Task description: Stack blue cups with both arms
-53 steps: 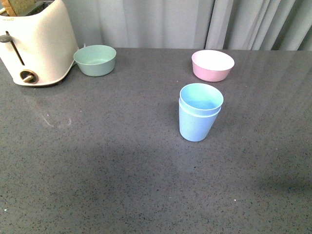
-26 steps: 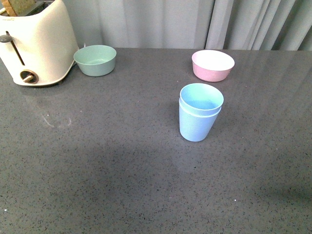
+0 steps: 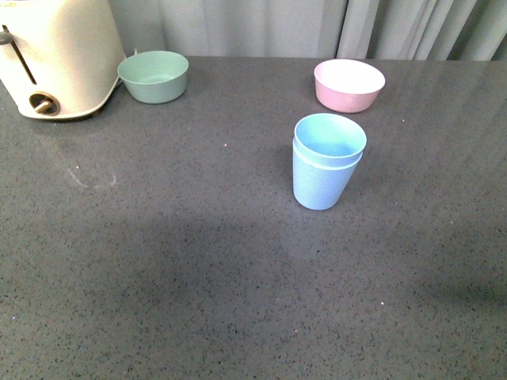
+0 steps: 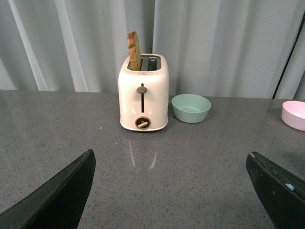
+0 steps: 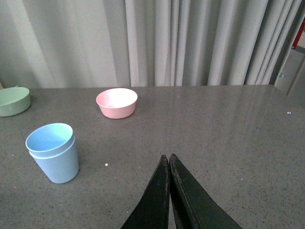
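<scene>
Two light blue cups (image 3: pixel 326 162) stand nested one inside the other, upright, right of the table's middle in the front view; the right wrist view shows the same blue cups (image 5: pixel 53 152). No arm shows in the front view. My left gripper (image 4: pixel 171 157) hovers over bare tabletop with its black fingers (image 4: pixel 62 195) spread wide and nothing between them; the cups are out of its view. My right gripper (image 5: pixel 168 157) is shut with its fingertips pressed together, empty, well apart from the cups.
A cream toaster (image 3: pixel 55 59) with a slice in its slot (image 4: pixel 134 50) stands at the back left. A green bowl (image 3: pixel 154 76) sits beside it and a pink bowl (image 3: pixel 349 85) behind the cups. A grey curtain (image 5: pixel 190 38) hangs behind the grey table (image 3: pixel 198 261).
The whole front view has shifted: the toaster, bowls and cups all sit a little higher in the picture than before. The nested cups stand as they did.
</scene>
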Action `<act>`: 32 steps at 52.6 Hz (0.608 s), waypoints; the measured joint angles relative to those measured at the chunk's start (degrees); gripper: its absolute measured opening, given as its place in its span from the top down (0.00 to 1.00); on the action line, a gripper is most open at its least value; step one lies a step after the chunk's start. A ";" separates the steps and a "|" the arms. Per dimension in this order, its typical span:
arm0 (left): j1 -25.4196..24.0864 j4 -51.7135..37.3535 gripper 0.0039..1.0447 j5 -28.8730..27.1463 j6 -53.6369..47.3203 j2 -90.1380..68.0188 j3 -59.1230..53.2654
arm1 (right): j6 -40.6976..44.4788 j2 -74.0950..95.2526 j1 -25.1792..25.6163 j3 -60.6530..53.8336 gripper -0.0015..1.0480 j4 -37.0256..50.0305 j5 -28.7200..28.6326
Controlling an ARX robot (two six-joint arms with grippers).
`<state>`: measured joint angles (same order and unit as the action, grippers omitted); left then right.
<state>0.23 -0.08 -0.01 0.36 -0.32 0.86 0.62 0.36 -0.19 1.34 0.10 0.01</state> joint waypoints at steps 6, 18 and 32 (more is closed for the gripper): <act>0.00 0.00 0.08 0.00 0.00 0.00 0.00 | -0.02 -0.02 0.00 0.00 0.76 0.00 0.00; 0.00 0.00 0.08 0.00 0.00 0.00 0.00 | -0.02 -0.02 0.00 0.00 0.29 0.00 0.00; 0.00 0.00 0.08 0.00 0.00 0.00 0.00 | -0.07 -0.02 0.00 0.00 0.09 0.00 0.00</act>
<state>0.23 -0.08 -0.01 0.36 -0.32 0.86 0.56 0.34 -0.19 1.34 0.10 0.01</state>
